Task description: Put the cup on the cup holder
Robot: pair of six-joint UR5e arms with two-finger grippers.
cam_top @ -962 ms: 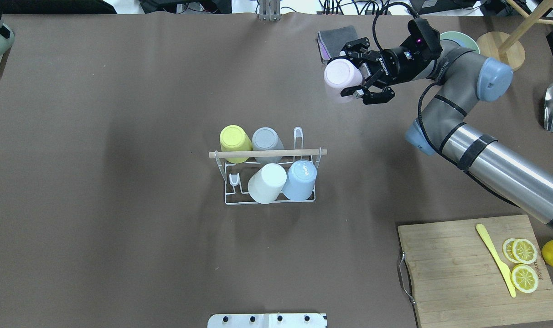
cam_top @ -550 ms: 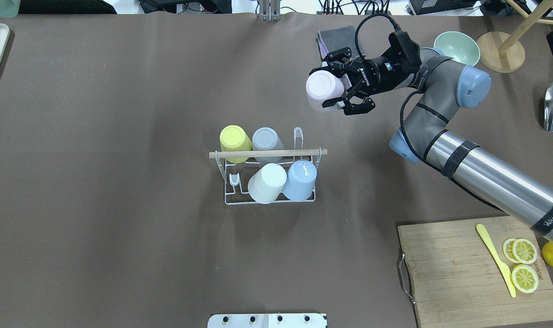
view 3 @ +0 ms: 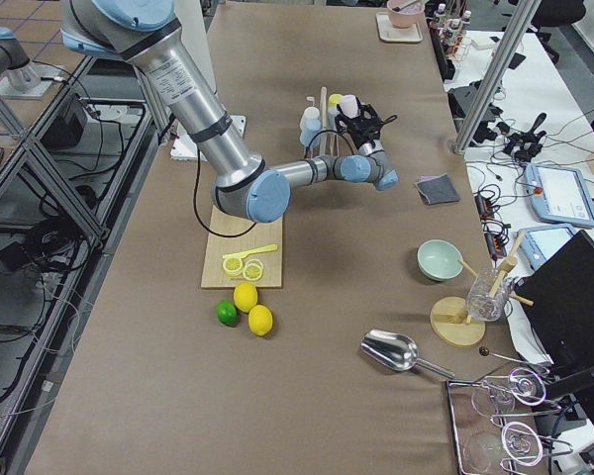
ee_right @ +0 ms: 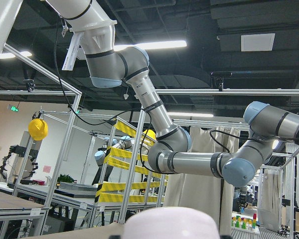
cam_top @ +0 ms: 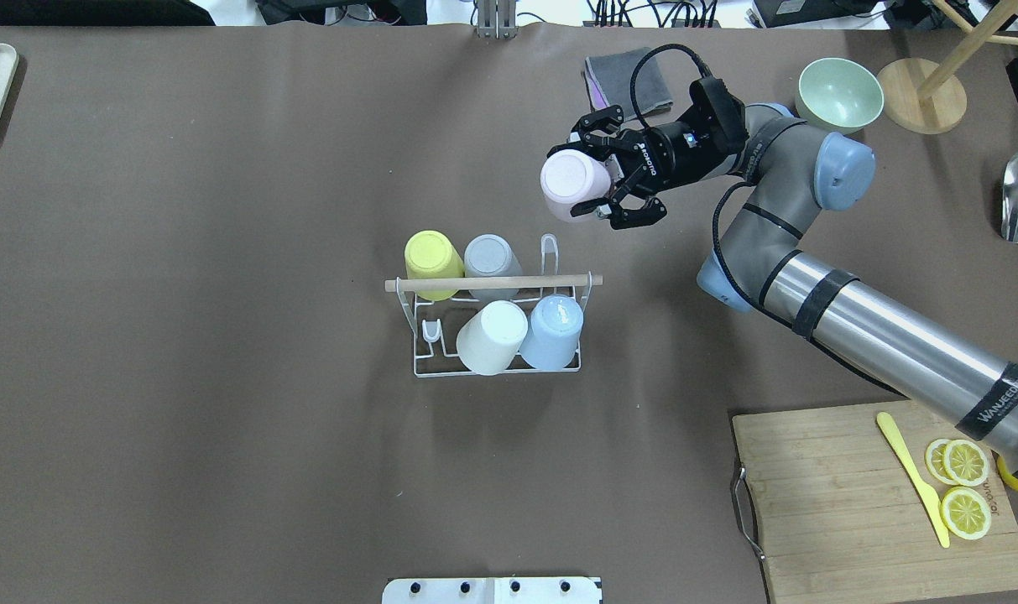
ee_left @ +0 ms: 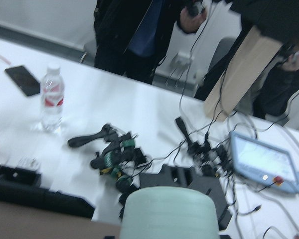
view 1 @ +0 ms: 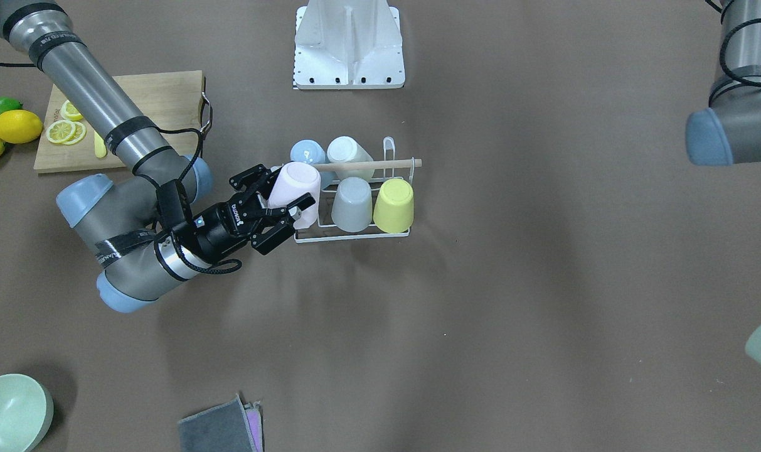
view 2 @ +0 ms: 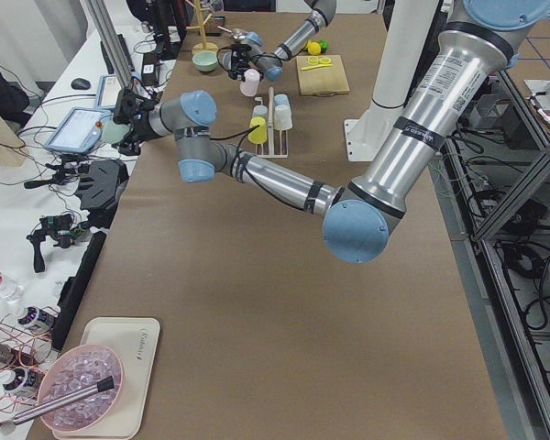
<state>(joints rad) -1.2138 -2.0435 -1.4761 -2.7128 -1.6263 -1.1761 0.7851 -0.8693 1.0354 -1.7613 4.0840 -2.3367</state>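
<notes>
Cup (cam_top: 569, 183), pink and tilted bottom-up, is gripped firmly between the fingers of the right end effector (cam_top: 599, 180). It is carried clear of the table (cam_top: 223, 335), to the far right of the holder (cam_top: 492, 283) and apart from it. Four prongs are taken by other cups. Two are bare: the far-right prong (cam_top: 549, 247), beside the grey cup (cam_top: 490, 256), and the near-left prong (cam_top: 430, 330). The far-right prong is judged the likelier target. If the cup is lowered off-centre, its rim could be caught on the prong tip or the wooden rod. The grey cup could be knocked, or the light holder pushed or tipped. The left end effector (view 2: 128, 115) is closed on a mint cup.
</notes>
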